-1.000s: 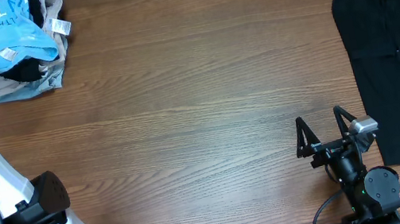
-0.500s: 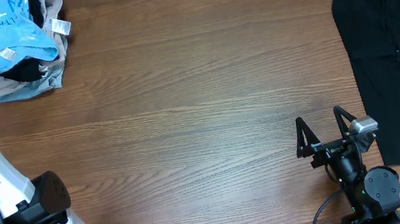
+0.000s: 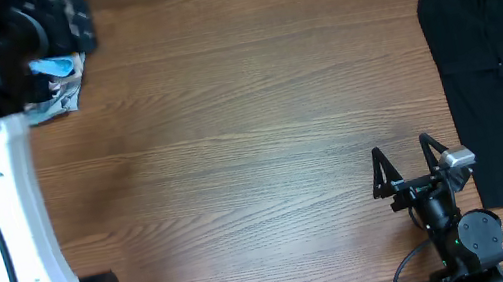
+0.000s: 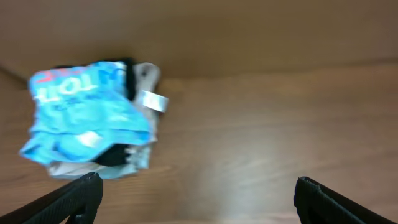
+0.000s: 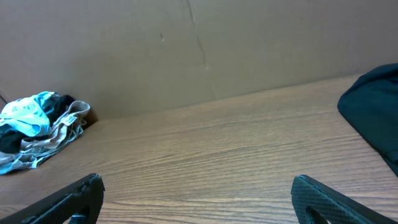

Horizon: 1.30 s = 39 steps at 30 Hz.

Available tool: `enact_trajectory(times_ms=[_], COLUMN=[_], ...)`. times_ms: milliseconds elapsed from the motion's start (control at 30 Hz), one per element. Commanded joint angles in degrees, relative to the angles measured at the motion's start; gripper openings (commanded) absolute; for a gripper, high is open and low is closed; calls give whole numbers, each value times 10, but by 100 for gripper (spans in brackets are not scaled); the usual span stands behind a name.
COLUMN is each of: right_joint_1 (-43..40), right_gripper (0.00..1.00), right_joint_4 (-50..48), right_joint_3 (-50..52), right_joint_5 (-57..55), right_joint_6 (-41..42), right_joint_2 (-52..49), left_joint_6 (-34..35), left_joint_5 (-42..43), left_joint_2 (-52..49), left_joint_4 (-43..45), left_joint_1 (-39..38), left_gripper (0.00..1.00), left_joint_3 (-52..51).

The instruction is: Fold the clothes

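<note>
Left claw (image 4: 198, 182), from its own wrist camera: you find its two dark fingers at the lower corners of a blurred frame, spread wide with nothing between them. Ahead of it, toward the left of that view, lies the light blue T-shirt (image 4: 87, 115). It is crumpled, with red and white lettering along its upper edge. It sits on top of a bundle of black and beige garments (image 4: 140, 78), and a white label (image 4: 152, 99) shows at the bundle's right side. All of this rests on the wooden table (image 4: 267, 137), close to the brown back wall (image 4: 217, 31). From overhead you see the left arm (image 3: 1, 221), white, along the left edge of the view. Its dark, blurred upper part covers most of the heap, so only a strip of the T-shirt (image 3: 51, 67) shows at the table's far left corner; the claw itself cannot be made out there. Right claw (image 3: 399, 148): its fingers stand apart and empty near the table's front edge, well apart from the heap. Near it, on its right, a large black garment (image 3: 487, 63) with a small white mark lies spread along the table's right edge. In the right wrist view you see the T-shirt (image 5: 25, 115) far off at left against the wall, and part of the black garment (image 5: 373, 106) at right.
</note>
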<state>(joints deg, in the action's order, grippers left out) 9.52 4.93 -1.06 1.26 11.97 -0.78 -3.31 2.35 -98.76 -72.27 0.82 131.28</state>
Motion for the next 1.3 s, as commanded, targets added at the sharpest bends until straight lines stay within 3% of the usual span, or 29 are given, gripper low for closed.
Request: enact_trajectory(times_ms=[0, 467, 633, 800, 933, 1067, 1267], right_joint_1=[3, 3, 3, 3, 3, 3, 3], right_gripper=[100, 100, 100, 100, 100, 100, 100], right_joint_4=[-2, -2, -2, -2, -2, -2, -2], right_joint_3=[6, 6, 6, 6, 6, 6, 6], right_joint_5=[1, 1, 1, 1, 1, 1, 1], right_joint_6=[3, 3, 3, 3, 3, 3, 3], right_joint_2=[6, 6, 6, 6, 6, 6, 6], left_joint_6=[7, -3, -3, -2, 40, 47, 50], left_joint_5=[2, -13, 0, 63, 71, 65, 23], left_joint_2=[58, 336, 476, 640, 755, 839, 928], left_joint_4=[1, 38, 221, 492, 649, 738, 782], left_joint_1=[-38, -64, -64, -46, -26, -11, -7], left_gripper=[100, 100, 100, 100, 100, 100, 100], left_joint_3=[-64, -440, -622, -866, -1039, -1149, -1230])
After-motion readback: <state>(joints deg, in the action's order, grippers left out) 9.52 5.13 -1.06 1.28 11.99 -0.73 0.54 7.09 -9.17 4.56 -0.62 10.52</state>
